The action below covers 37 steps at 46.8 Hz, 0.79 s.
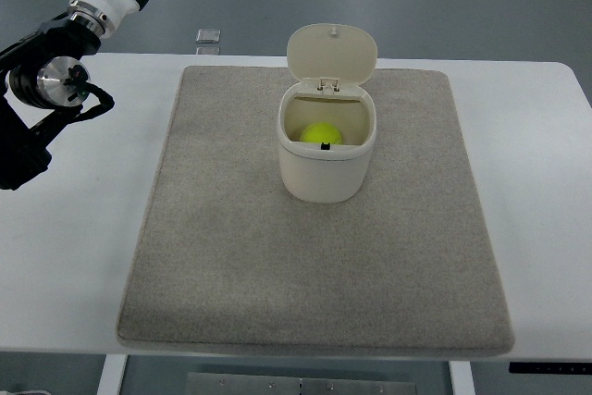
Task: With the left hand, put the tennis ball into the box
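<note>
A yellow-green tennis ball [321, 133] lies inside the cream box [326, 173], which stands on the grey mat with its lid [331, 52] hinged open at the back. My left hand [55, 99] is at the far left over the white table, well away from the box. Its fingers are relaxed and hold nothing. The right arm does not show.
The grey mat [314, 256] covers the middle of the white table [546, 154]. A small flat grey object [209, 36] lies at the table's far edge, left of the box.
</note>
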{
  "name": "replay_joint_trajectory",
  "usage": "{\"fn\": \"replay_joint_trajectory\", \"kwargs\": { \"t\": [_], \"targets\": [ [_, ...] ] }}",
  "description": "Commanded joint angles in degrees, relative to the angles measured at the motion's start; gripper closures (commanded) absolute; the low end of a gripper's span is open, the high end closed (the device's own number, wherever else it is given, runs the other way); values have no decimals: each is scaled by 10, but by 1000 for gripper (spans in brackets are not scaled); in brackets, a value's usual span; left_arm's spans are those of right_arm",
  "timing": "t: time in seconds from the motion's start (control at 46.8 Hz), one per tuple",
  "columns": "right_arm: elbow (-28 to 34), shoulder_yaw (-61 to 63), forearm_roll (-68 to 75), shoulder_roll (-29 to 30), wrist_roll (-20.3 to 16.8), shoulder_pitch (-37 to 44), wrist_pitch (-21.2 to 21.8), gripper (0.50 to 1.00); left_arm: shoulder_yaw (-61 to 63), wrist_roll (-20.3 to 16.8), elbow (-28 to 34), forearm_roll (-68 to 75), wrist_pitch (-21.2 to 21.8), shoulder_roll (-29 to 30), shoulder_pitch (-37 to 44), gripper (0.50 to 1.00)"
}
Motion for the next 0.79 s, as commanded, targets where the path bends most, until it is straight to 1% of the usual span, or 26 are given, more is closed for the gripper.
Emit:
{"fn": "replay_joint_trajectory", "kwargs": {
  "t": [0.0, 0.085, 0.256, 0.278, 0.299, 0.385, 0.491, 0.769],
  "targets": [
    [0, 0, 0, 0, 0, 0, 0, 599, -2, 0, 35, -6, 1, -21, 13, 731],
    [0, 0, 0, 0, 0, 0, 0, 599, -1, 0, 43, -21, 2, -27, 19, 712],
    [0, 0, 0, 0, 0, 0, 0, 599, 0, 0, 43, -45, 6, -33, 24, 703],
    [0, 0, 0, 0, -1, 0, 0, 599, 0, 0, 43, -45, 9, -33, 24, 680],
    [0, 0, 0, 0, 0, 0, 0, 599, 0, 0, 44, -45, 13, -34, 24, 671],
    [0, 0, 0, 0, 0, 0, 0, 599, 0, 0, 45, -45, 22, -34, 24, 671],
    [0, 0, 0, 0, 0, 1, 0, 599, -2, 0, 48, -46, 22, -35, 24, 669],
    [0, 0, 0, 0, 0, 0, 0, 599, -15, 2, 91, -75, 21, -63, 25, 666]
  ]
}}
